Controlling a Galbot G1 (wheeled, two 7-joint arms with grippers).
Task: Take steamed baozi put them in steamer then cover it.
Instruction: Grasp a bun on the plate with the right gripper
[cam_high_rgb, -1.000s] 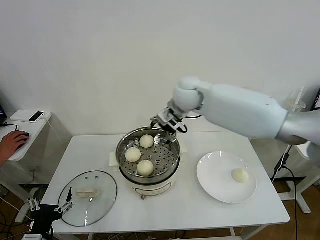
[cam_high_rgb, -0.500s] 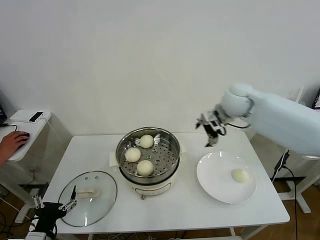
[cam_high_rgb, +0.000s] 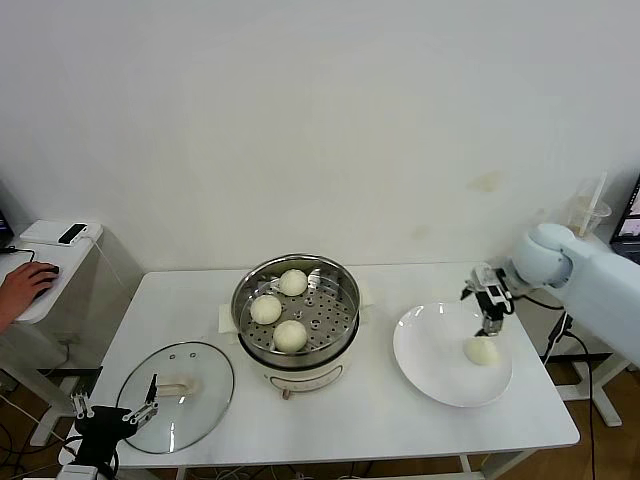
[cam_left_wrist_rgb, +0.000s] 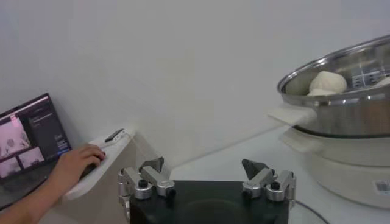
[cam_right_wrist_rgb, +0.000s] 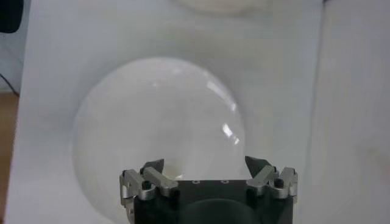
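Note:
The steamer (cam_high_rgb: 296, 312) stands mid-table with three baozi (cam_high_rgb: 291, 334) on its perforated tray; its rim and one bun also show in the left wrist view (cam_left_wrist_rgb: 341, 103). A fourth baozi (cam_high_rgb: 482, 350) lies on the white plate (cam_high_rgb: 430, 360) at the right. My right gripper (cam_high_rgb: 488, 308) hovers open just above and behind that bun; in the right wrist view the gripper (cam_right_wrist_rgb: 205, 165) is over the plate (cam_right_wrist_rgb: 158, 122) and the bun is mostly hidden by it. The glass cover (cam_high_rgb: 176, 382) lies on the table front left. My left gripper (cam_high_rgb: 112, 412) is parked open at the table's front-left edge, next to the cover.
A person's hand (cam_high_rgb: 25, 282) rests on a mouse on a side table at the far left, with a laptop (cam_left_wrist_rgb: 30, 134) beside it. A cup with a straw (cam_high_rgb: 588, 212) stands at the far right. The wall is close behind the table.
My right arm has swung from over the steamer to the right and come down over the plate, close to the last baozi. The left gripper has barely shifted.

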